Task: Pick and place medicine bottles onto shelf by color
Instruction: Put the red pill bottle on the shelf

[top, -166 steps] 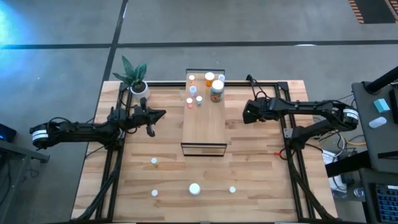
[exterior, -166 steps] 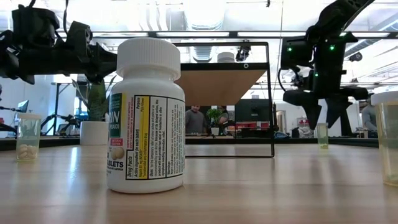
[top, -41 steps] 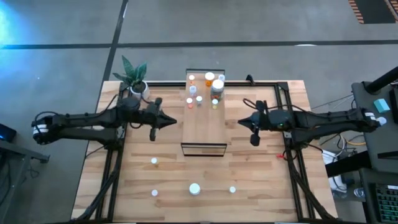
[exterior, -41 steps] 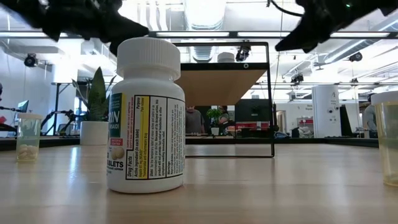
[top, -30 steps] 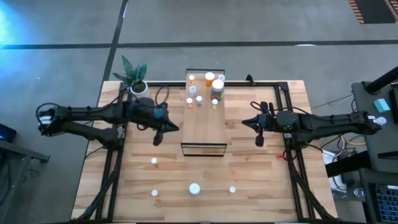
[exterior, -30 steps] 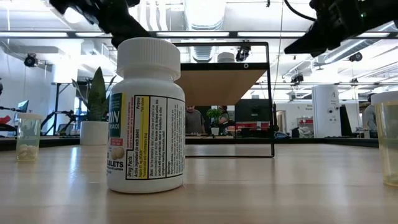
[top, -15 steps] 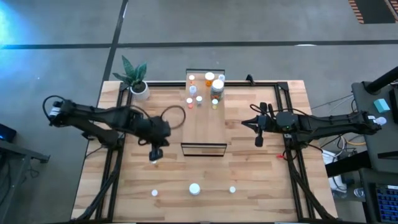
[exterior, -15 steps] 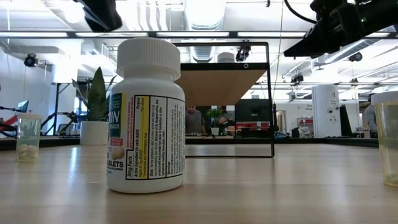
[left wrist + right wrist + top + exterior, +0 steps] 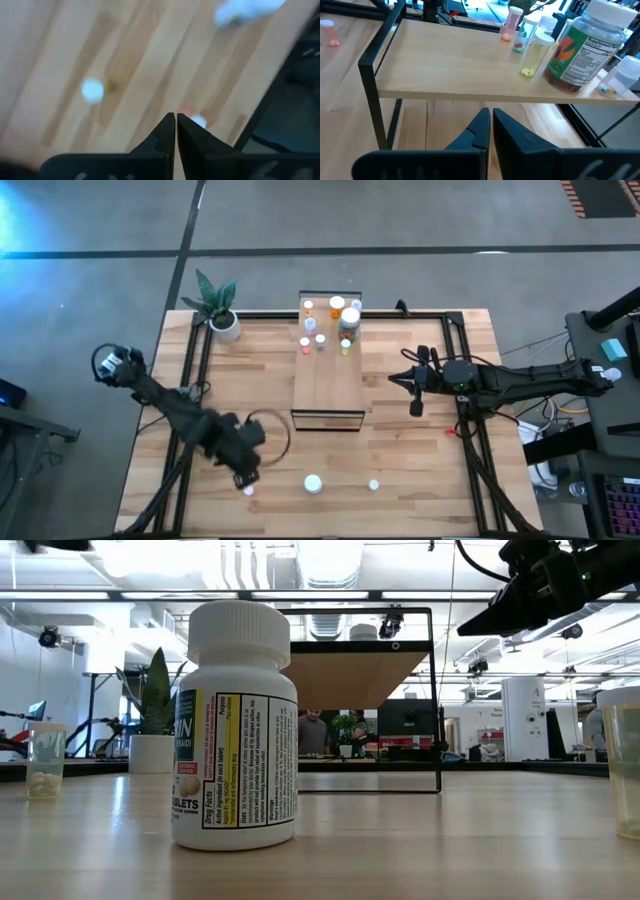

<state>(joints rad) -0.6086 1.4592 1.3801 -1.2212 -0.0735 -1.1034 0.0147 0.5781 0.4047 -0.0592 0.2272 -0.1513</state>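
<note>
- Grey concrete floor is seen around a slatted light-wood tabletop [image 9: 420, 470] framed by black rails in the high view.
- At the far-left corner of the tabletop a white pot with a green plant [image 9: 222, 320] is placed.
- The left gripper [image 9: 245, 477] is held well above the near-left part of the tabletop, its fingers [image 9: 167, 131] pressed together and closed on nothing; a small white-capped bottle [image 9: 248, 490] is seen just beside its tip.
- Two further white-capped medicine bottles are stood along the near edge: a wider white jar with a yellow label [image 9: 313, 483] and, to its right, a small clear bottle [image 9: 374, 484].
- In the low view the white jar [image 9: 237, 725] is seen upright, closest to the camera, with a small clear bottle holding pale tablets [image 9: 46, 760] well apart on its left.
- The long narrow shelf with a light wood top and black frame [image 9: 330, 385] is set across the middle of the tabletop.
- The far end of the shelf is occupied by a cluster of small bottles [image 9: 318, 330], orange, pink and clear, and a wide amber jar with a green label [image 9: 580, 47].
- The right gripper [image 9: 414, 392] is held above the tabletop to the right of the shelf, fingers [image 9: 482, 127] closed and empty, pointed at the shelf's side.
</note>
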